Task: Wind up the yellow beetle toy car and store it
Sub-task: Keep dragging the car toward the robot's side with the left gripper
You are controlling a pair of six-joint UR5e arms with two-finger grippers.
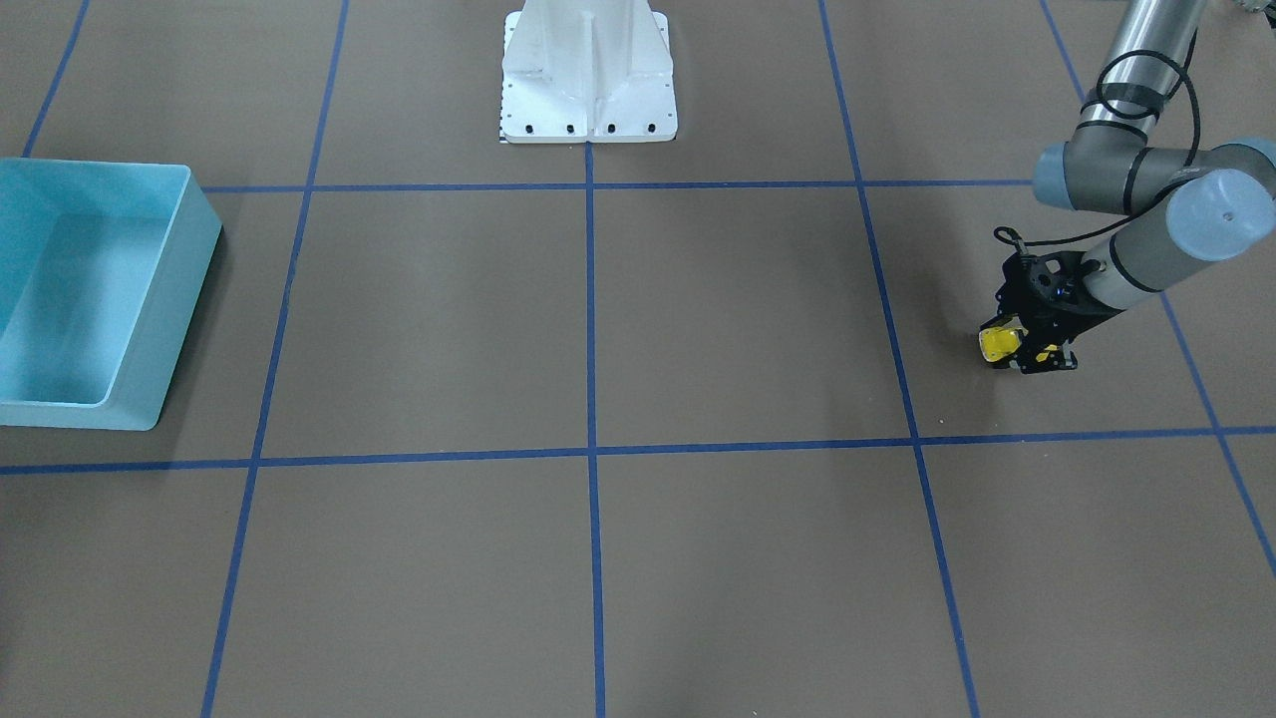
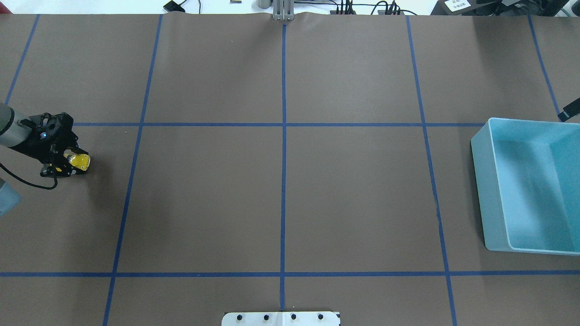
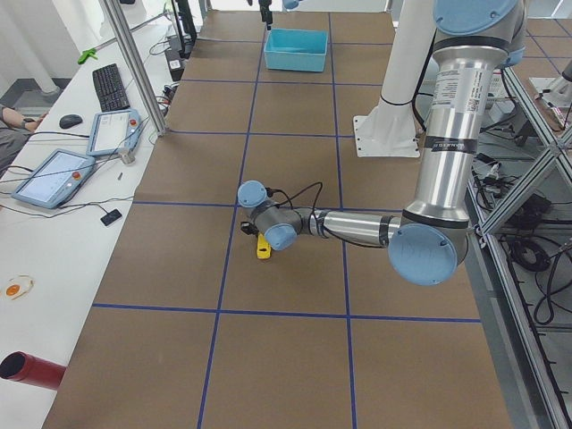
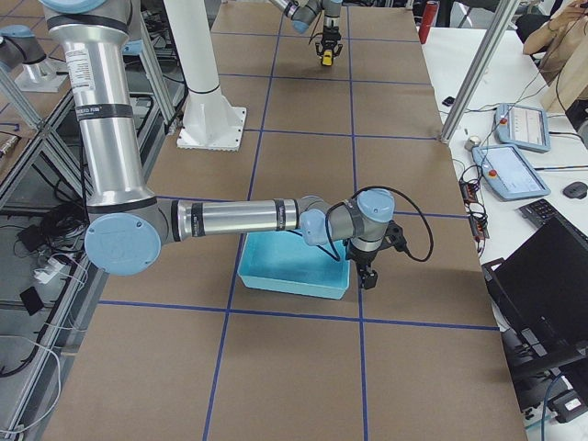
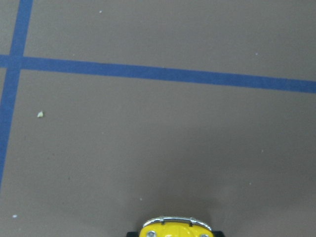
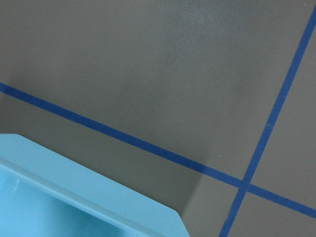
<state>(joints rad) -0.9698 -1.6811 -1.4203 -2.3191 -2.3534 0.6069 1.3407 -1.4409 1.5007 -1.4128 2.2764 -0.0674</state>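
Toy car (image 2: 80,161) clamped in left pincer (image 2: 71,164), nose jutting out ahead of it, low at the table (image 2: 204,203). Bin (image 4: 294,280) far across, beside right pincer (image 4: 369,276), opening unreadable.

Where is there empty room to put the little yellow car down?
The whole middle is bare: taped squares between the blue bin and the yellow car, held in the jaws of the left gripper. The bin is empty too. Only those two ends are crowded.
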